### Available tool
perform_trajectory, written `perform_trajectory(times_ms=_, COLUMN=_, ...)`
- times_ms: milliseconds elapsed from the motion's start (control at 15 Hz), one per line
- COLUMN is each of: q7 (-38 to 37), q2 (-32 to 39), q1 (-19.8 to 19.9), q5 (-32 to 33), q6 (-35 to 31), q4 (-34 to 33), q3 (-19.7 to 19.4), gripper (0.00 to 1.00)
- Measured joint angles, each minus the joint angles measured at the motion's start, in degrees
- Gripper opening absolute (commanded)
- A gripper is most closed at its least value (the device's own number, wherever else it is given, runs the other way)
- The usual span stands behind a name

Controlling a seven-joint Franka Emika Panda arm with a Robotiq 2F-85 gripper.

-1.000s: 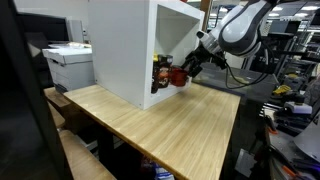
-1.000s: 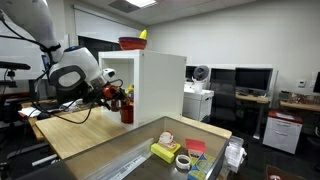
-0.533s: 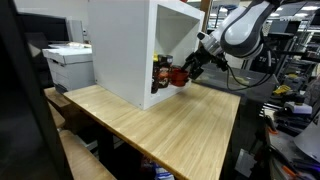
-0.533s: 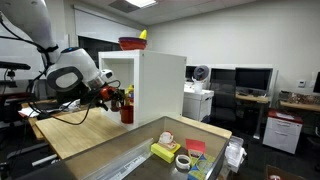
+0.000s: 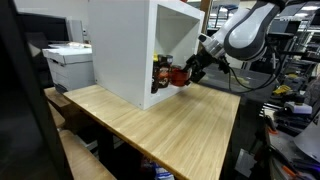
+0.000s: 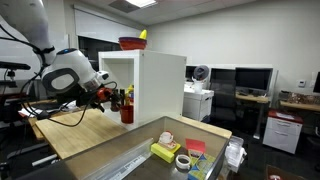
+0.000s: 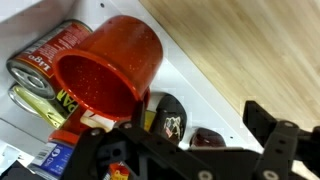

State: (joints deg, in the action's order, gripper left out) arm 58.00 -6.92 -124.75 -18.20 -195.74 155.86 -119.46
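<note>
A red plastic cup [image 7: 108, 68] stands upright with its mouth toward the wrist camera, inside an open-sided white cabinet [image 5: 120, 50]. Behind it sit a red-labelled can [image 7: 50, 55] and a yellow can [image 7: 35, 100]. Two dark objects [image 7: 165, 115] rest on the cabinet floor to the cup's right. My gripper [image 7: 190, 135] stands open at the cabinet's mouth, its left finger [image 7: 105, 150] just under the cup and its right finger [image 7: 278, 135] over the cabinet edge. Nothing sits between the jaws. In both exterior views the gripper [image 5: 192, 70] [image 6: 108, 95] hovers by the red cup [image 5: 178, 78] at the opening.
The cabinet [image 6: 160, 85] stands on a wooden table [image 5: 170, 130], with a red bowl [image 6: 130, 43] on its top. A white box [image 5: 68, 65] sits behind the table. A bin of small items [image 6: 180, 150] lies in the foreground. Desks and monitors [image 6: 250, 80] fill the room behind.
The arm has drawn back a little from the cabinet opening. The cup and cans have not moved, and the jaws stay open.
</note>
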Motion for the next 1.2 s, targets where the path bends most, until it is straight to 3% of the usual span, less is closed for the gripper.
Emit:
perform_trajectory(times_ms=133, q7=0.0, q2=0.0, q1=0.0, q5=0.0, q6=-0.3, q4=0.4, q3=0.5, gripper=1.0)
perform_trajectory(times_ms=200, q7=0.0, q2=0.0, q1=0.0, q5=0.0, q6=-0.7, q4=0.8, q3=0.8, gripper=0.75)
perform_trajectory(times_ms=533, q7=0.0, q2=-2.5, q1=1.9, q5=1.4, q6=-0.8, q4=0.9, q3=2.3, gripper=0.42)
perform_trajectory(times_ms=933, q7=0.0, q2=-9.7, q1=12.0, q5=5.9, q6=-0.8, q4=-0.6, q3=5.7, gripper=0.05)
perform_trajectory(times_ms=1200, q7=0.0, q2=-12.7, q1=18.2, q5=7.7, q6=-0.8, q4=-1.3, q3=8.7, gripper=0.0)
